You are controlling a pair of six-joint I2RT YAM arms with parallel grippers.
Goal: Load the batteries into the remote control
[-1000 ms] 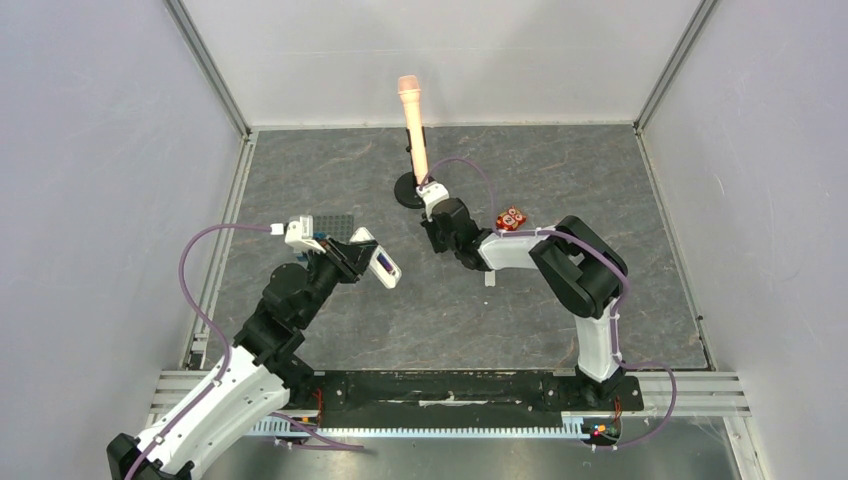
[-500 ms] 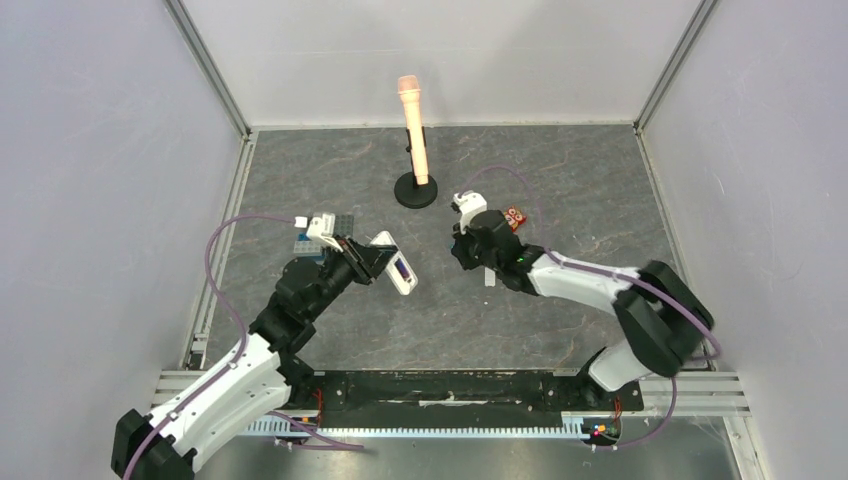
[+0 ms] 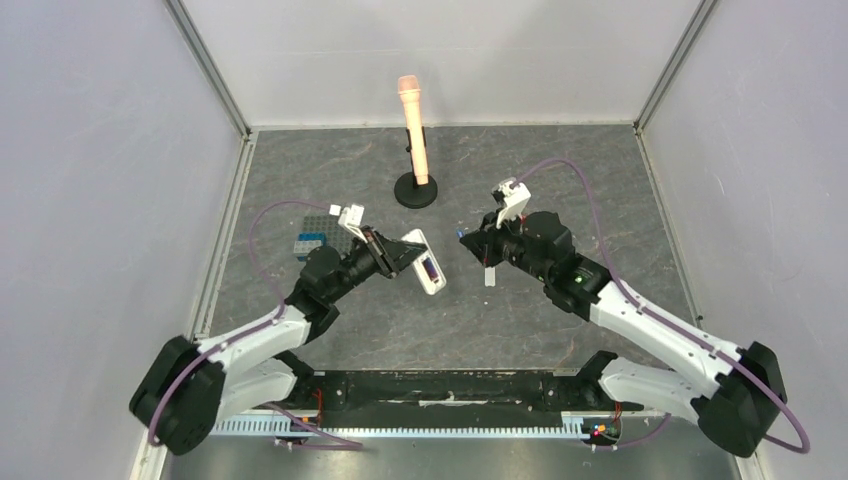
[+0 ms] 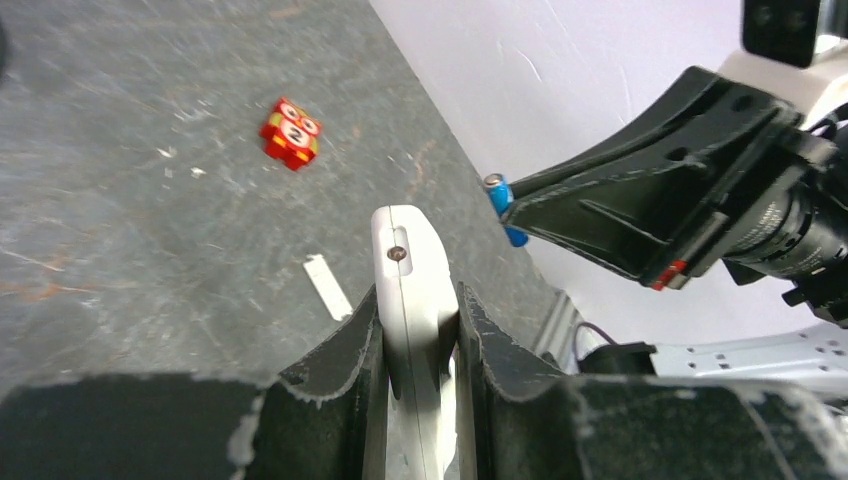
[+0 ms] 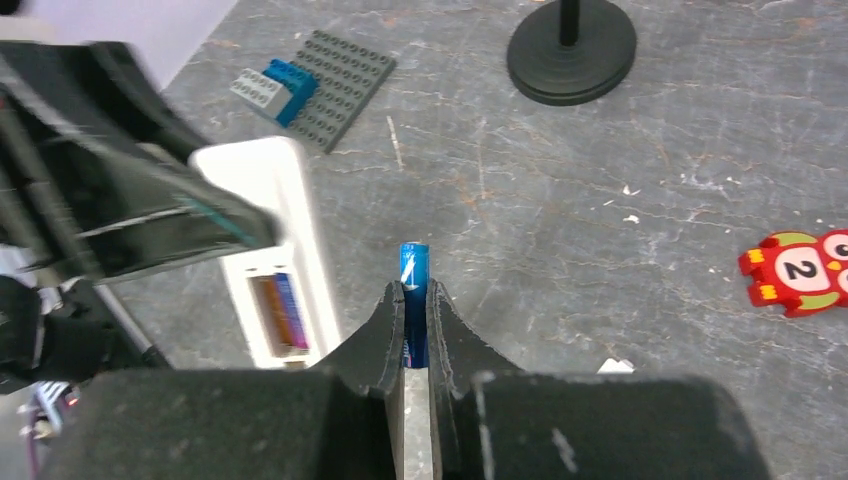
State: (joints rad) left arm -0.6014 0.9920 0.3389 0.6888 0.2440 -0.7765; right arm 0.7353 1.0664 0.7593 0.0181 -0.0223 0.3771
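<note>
My left gripper (image 3: 405,255) is shut on the white remote control (image 3: 428,263) and holds it above the table's middle. Its fingers clamp the remote's (image 4: 409,285) broad faces. The right wrist view shows the remote (image 5: 293,215) with its battery bay open and one blue-and-orange cell (image 5: 284,308) lying inside. My right gripper (image 3: 470,238) is shut on a blue battery (image 5: 414,268), whose end sticks out past the fingertips. That battery (image 4: 498,194) hangs a short way right of the remote's end, apart from it.
A red owl block (image 5: 798,270) and a thin white strip (image 3: 489,275) lie on the grey tabletop. A grey studded plate (image 3: 338,226) with a blue brick (image 3: 309,243) sits back left. A peach microphone on a black round stand (image 3: 415,189) rises at the back.
The left gripper carried the remote rightward toward the middle. The right arm swung its elbow out to the right, and its gripper with the battery turned to face the remote.
</note>
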